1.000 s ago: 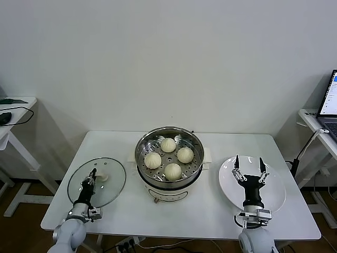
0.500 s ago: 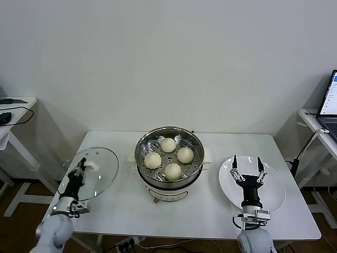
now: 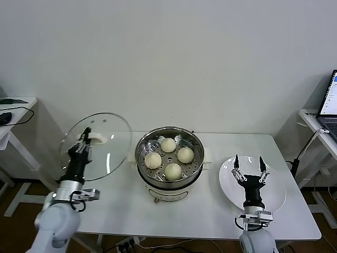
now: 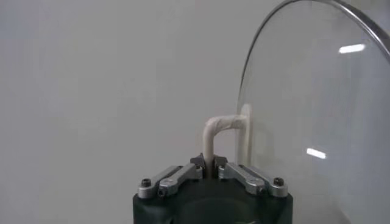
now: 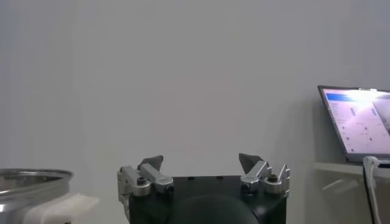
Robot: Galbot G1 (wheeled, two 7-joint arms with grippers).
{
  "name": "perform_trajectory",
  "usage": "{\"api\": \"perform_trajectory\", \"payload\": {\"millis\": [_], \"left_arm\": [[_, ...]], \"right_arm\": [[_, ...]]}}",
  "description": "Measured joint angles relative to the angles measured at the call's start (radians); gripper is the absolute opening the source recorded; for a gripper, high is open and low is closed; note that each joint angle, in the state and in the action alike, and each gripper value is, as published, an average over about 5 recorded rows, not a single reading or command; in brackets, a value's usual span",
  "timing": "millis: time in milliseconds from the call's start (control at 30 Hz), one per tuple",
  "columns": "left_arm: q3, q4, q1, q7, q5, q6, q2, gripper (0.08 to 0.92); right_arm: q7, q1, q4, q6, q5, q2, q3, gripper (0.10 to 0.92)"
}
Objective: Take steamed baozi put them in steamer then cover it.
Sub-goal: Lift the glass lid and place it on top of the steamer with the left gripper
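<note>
Cover lifted, L end effector pinching handle; 4 baozi in steamer; R spread.

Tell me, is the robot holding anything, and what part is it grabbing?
Yes. The left gripper is shut on the cover, pinching its cream-white handle. The right gripper is open above the plate, holding nothing.

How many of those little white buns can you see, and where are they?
4, all on the perforated tray inside the steamer: one at the back, one right, one left, one at the front. None looks hidden.
</note>
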Motion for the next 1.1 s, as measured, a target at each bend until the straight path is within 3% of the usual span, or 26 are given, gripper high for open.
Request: {"api": "perform_trajectory", "payload": {"millis": [233,633,1100], "left_arm": [[0.187,-0.064,-0.066,0.046,0.028,0.131,-0.051,0.193],[0.464,0.008,-0.211,0.126,0.106,0.313,-0.142,0.193],[0.607,0.130,-0.316,0.208,0.235,0.422,-0.225,0.193]], "right_arm": [[-0.013,-0.020,-0.003,-0.006,0.007,0.008,0.019,0.823],[-0.026,-0.025,-0.047,0.007,0.011,0.023,0.045,0.823],[-0.030,-0.011,-0.097,0.018,0.006,0.039,0.058,0.823]]}}
